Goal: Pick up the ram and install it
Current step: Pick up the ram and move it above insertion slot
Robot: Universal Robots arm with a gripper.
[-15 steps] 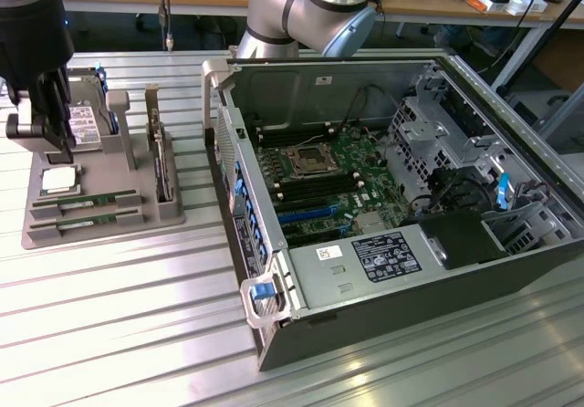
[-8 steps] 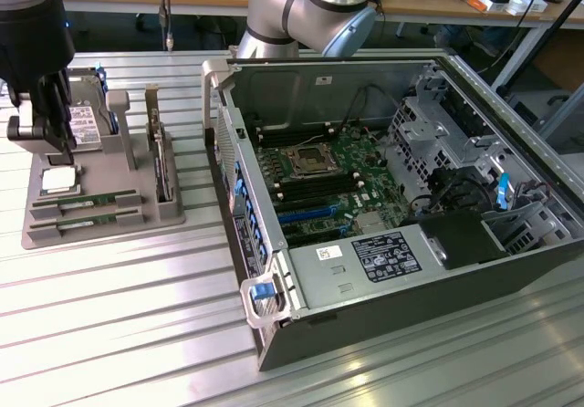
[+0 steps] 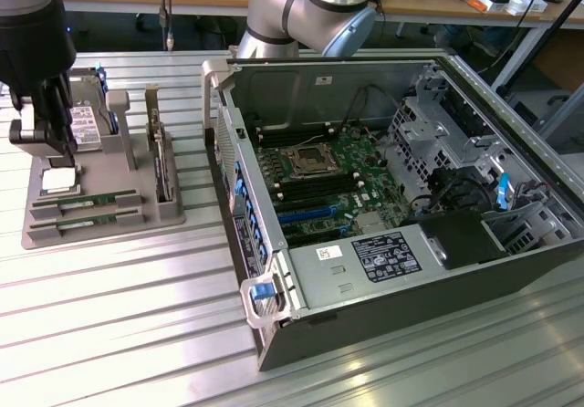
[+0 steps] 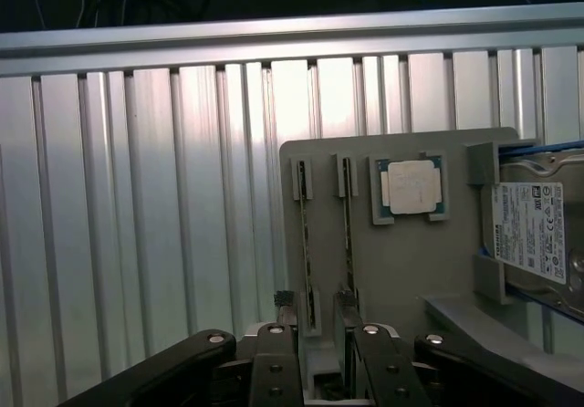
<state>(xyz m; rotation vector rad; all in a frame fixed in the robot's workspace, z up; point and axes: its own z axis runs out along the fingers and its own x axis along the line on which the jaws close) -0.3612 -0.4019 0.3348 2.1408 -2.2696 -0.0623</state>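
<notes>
Two ram sticks [image 3: 85,201] lie in slots at the front of a grey holder tray [image 3: 119,220] on the exterior view's left. In the wrist view the ram sticks [image 4: 304,252] stand on edge as thin green strips side by side. My black gripper [image 3: 46,140] hangs over the tray's left end, above the sticks and apart from them. It is open, and its fingers [image 4: 274,370] stand apart with nothing between them. The open computer case [image 3: 511,133] lies to the right, with its motherboard [image 3: 319,183] and long dark memory slots exposed.
On the same tray are a square silver processor chip [image 4: 412,186], a hard drive [image 4: 534,234] and an upright green card with a metal bracket [image 3: 160,161]. The table [image 3: 109,316] is ribbed aluminium. A power supply [image 3: 365,261] fills the case's front.
</notes>
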